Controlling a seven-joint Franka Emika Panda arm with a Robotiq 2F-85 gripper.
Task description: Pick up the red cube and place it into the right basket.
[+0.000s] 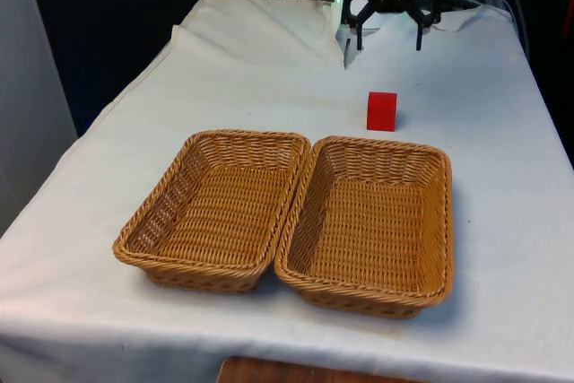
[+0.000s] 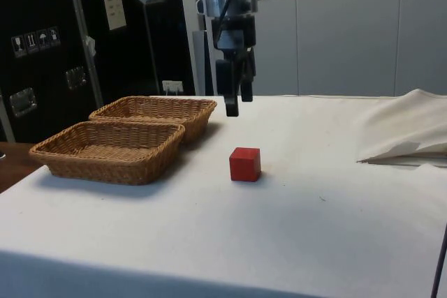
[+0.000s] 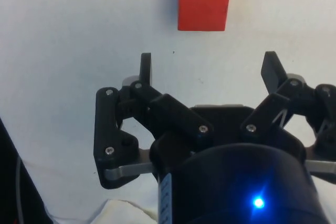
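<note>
Above cloth, claw [image 1: 388, 40] hangs spread, empty; red cube [image 1: 381, 111] sits behind right basket [image 1: 369, 219].

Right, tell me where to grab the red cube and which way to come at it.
Come straight down from above and close on two opposite side faces of the red cube. It sits flat and alone on the cloth, clear of both baskets, so its flat, parallel sides are free. The gripper hangs open above the table, almost straight over the cube.
</note>
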